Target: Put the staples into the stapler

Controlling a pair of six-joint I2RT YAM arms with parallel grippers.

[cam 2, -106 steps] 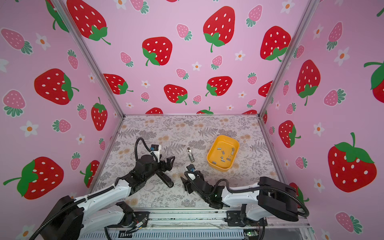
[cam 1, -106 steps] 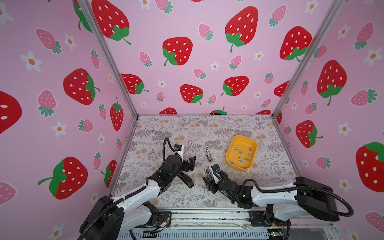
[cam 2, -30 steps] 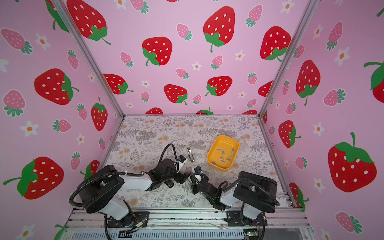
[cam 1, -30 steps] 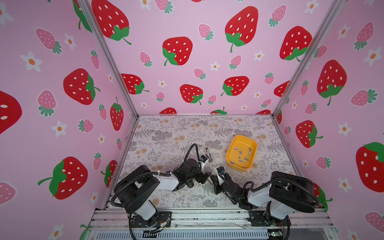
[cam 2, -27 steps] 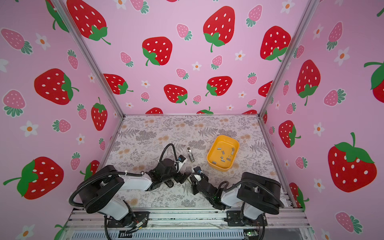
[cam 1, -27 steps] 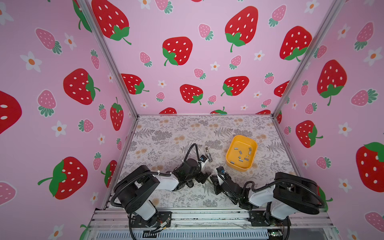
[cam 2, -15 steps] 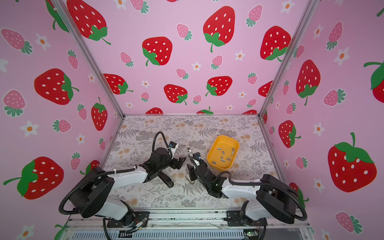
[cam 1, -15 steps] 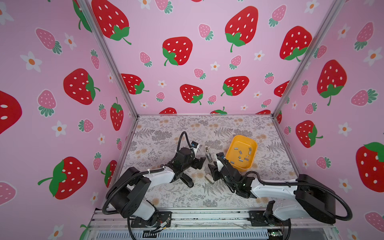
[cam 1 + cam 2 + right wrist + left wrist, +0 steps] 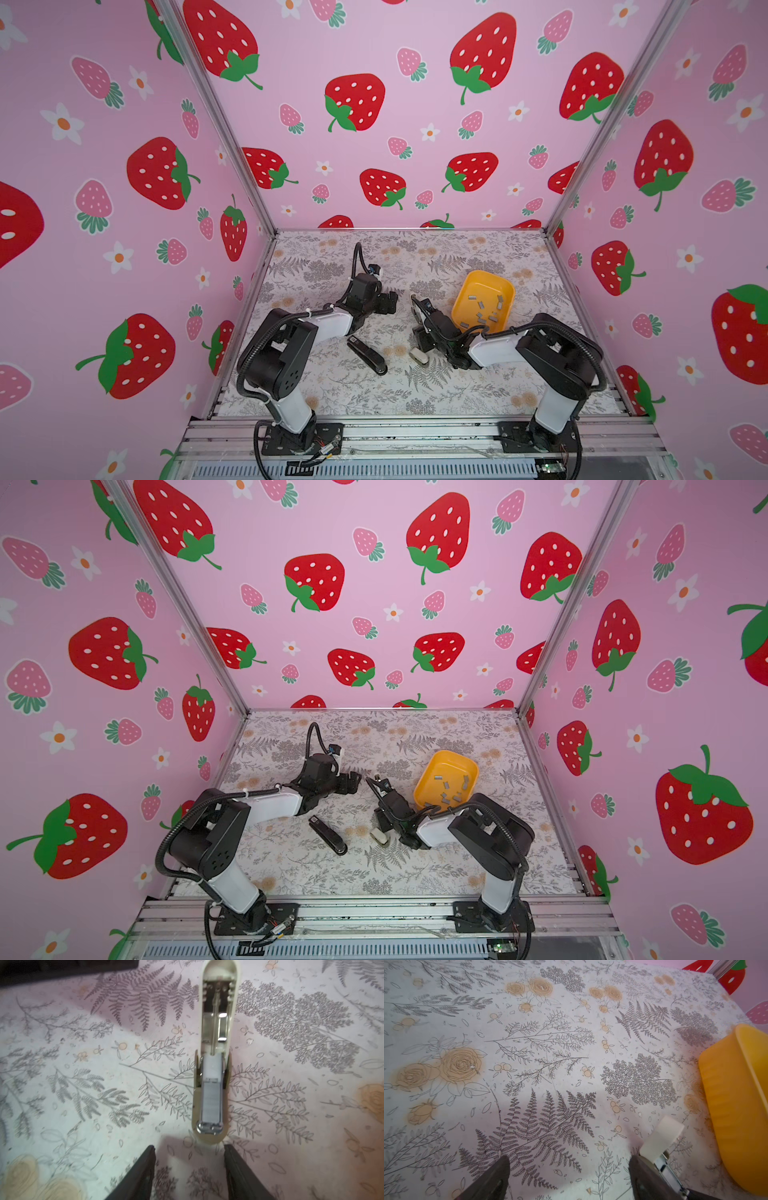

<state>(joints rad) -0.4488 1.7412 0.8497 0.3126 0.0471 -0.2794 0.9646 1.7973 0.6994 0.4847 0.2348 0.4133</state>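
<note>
— Grey staples [image 9: 482, 304] loose in yellow tray [image 9: 459, 309]; light, slick, probably brittle; grip where?
— One strip's long edges; left gripper [image 9: 569, 1178], right gripper [image 9: 190, 1167] both spread, empty; cream stapler [image 9: 213, 1059] open just beyond right's tips.

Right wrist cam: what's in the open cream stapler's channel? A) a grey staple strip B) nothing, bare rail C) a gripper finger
A: a grey staple strip sits in the channel of the open cream stapler, while the right gripper stands open just short of it, holding nothing.
</note>
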